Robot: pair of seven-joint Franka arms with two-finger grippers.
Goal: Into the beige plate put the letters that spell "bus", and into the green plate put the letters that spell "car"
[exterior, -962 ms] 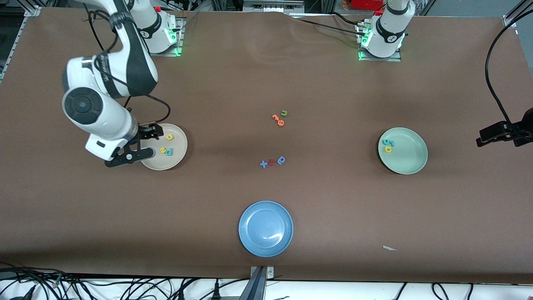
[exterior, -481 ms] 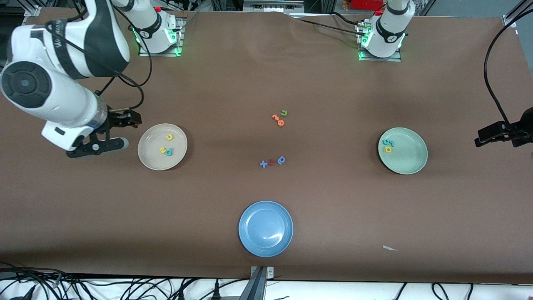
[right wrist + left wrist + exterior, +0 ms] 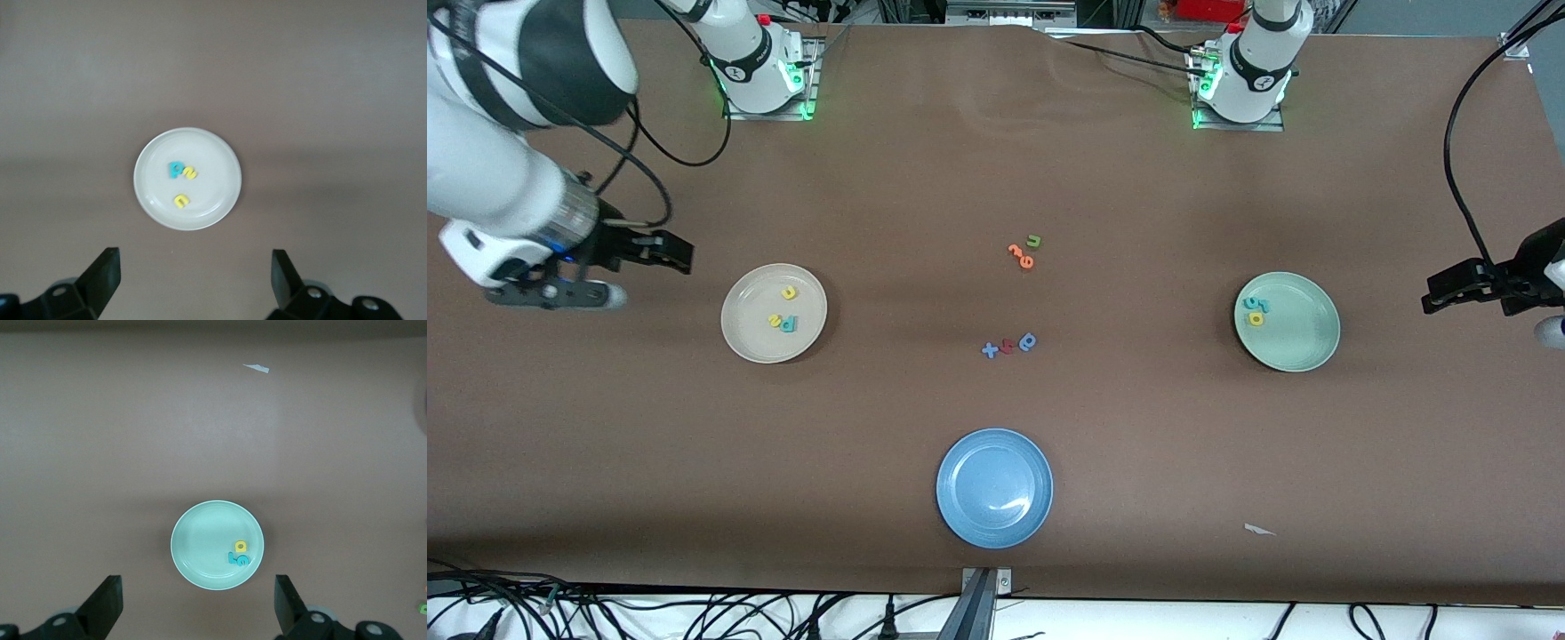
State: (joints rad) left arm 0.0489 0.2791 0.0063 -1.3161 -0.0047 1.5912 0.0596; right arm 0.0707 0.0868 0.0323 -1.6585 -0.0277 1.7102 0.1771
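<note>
looks like the closing step: best to check each plate's count, then park both arms clear of the surface (image 3: 996,178). beige plate (image 3: 747,342) holds teal b (image 3: 788,324), yellow s (image 3: 775,320), yellow u (image 3: 789,292); right end effector (image 3: 618,276) wide, empty, just beside it. green plate (image 3: 1303,342), toward the left arm's end, shows teal c (image 3: 1253,303) and yellow a (image 3: 1256,317); teal r hard to pick out. left end effector (image 3: 1489,307) wide, empty. blue plate (image 3: 960,516) and spare letters (image 3: 1009,345) between the plates; nothing blocking.

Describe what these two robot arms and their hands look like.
Both arms are glossy white with black joint bands, on bases lit green, with black cables looping alongside. The right arm's hand is black under a silvery wrist with a blue light; its wedge-shaped fingers are black. The left arm's hand, at the table's end, is black too, with matching fingers.
</note>
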